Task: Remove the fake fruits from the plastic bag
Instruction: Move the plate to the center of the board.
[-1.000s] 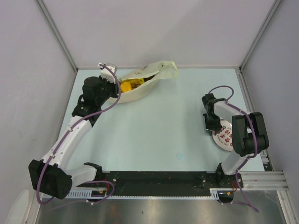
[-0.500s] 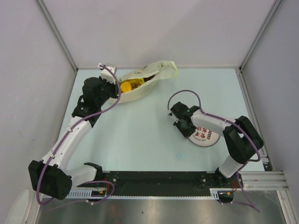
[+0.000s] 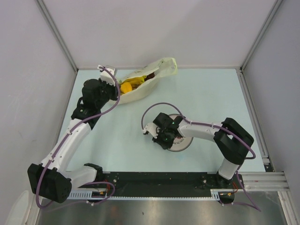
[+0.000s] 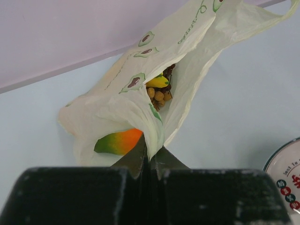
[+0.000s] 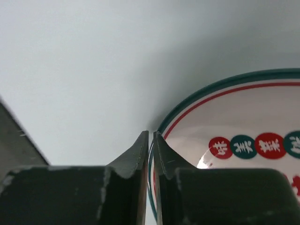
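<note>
The top external camera hangs above and behind my two bases and looks down and forward. It is far enough back to take in the whole table (image 3: 140, 108), both arms and the walls around it. My left wrist camera rides just behind my left gripper (image 4: 150, 154) and looks along it across the table. It is close up on the plastic bag (image 4: 122, 103), with the plate (image 4: 287, 171) cut off at its lower right corner. My right wrist camera sits behind my right gripper (image 5: 151, 140), aimed down and very near, its frame filled with table and plate rim. The overhead view shares the bag with the left wrist and the plate with both.
</note>
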You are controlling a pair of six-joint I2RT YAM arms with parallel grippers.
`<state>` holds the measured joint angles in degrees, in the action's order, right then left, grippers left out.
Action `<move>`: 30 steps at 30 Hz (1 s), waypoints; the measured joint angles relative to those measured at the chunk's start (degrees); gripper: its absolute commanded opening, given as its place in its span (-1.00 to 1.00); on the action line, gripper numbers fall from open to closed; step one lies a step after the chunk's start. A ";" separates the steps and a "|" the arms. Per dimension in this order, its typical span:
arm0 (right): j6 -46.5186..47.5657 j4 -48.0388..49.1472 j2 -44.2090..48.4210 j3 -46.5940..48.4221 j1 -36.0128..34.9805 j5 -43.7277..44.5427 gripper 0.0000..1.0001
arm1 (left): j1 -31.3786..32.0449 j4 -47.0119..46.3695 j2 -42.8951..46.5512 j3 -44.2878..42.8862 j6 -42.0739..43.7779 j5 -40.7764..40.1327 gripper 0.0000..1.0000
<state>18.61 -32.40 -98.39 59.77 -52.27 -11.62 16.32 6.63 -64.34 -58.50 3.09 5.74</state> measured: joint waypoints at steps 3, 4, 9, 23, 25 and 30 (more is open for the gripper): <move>0.37 1.31 -0.87 0.13 -2.58 -6.49 -0.91 | 0.00 0.07 0.07 0.79 -0.68 0.24 -0.99; 0.24 1.62 -1.27 0.09 -3.37 -8.35 -0.91 | 0.00 0.11 0.09 1.03 -0.79 0.37 -0.99; -1.16 3.30 -1.51 0.20 -6.10 -13.86 -0.91 | -0.09 0.59 1.01 2.49 -2.51 0.66 -0.99; -8.02 5.38 10.62 10.75 6.56 -15.28 0.22 | -0.11 4.33 3.93 3.15 -3.17 0.44 -0.99; -10.82 8.76 11.08 15.43 10.82 -12.31 0.23 | -0.11 5.11 4.07 3.17 -3.32 0.15 -0.99; -18.27 13.81 7.26 29.09 19.89 -3.34 0.30 | -0.11 5.46 4.74 4.57 -5.27 -0.02 -0.99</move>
<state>0.34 -18.59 -91.13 88.86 -32.38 -14.96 16.21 12.10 -59.59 -53.93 -2.17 5.72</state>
